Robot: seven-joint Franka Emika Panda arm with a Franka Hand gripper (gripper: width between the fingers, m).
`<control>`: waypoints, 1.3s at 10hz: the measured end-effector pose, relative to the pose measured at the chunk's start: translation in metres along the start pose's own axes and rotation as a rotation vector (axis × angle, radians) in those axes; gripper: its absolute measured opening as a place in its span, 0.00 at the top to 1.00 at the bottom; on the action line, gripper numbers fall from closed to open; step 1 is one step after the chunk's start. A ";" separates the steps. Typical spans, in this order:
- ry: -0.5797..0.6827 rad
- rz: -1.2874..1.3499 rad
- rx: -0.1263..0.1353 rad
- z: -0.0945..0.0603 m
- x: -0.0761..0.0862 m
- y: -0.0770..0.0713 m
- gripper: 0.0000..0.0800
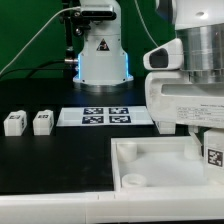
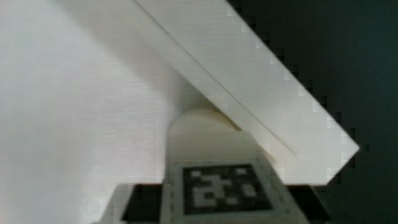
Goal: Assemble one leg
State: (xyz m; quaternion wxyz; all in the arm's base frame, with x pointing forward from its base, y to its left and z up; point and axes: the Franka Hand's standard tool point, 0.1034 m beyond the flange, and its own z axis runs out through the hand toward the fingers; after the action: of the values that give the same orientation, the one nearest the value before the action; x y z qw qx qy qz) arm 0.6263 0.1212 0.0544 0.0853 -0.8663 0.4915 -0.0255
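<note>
Though partly cut off by the frame edge, stands pinched in the white two-finger pincer [image 1: 211, 140]: small white stubby plastic leg [image 1: 213, 156], black-and-white square tag facing outward, directly beneath the pincer and in a corner of the large white square tray-like part [image 1: 150, 160]. Caught only by the exterior view: spare white tagged block [image 1: 13, 122] and twin block [image 1: 42, 121], well apart from the pincer toward the exterior view's left, with the flat white marker board [image 1: 105, 116] between them and the pincer. Caught only by the wrist view: leg [image 2: 222, 185] up close, tag crisp, rounded tip just beside the tray part's raised wall [image 2: 249, 90]; touching or apart, cannot tell.
</note>
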 end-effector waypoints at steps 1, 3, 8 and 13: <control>0.000 0.192 0.003 0.000 0.000 0.000 0.65; -0.014 0.499 0.011 0.001 -0.001 0.000 0.65; -0.018 0.945 0.034 0.001 0.011 0.006 0.65; -0.017 0.927 0.051 -0.002 0.011 0.005 0.24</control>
State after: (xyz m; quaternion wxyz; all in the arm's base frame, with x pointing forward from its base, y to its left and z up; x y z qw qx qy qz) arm 0.6275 0.1096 0.0548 0.1130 -0.5531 0.8254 0.0102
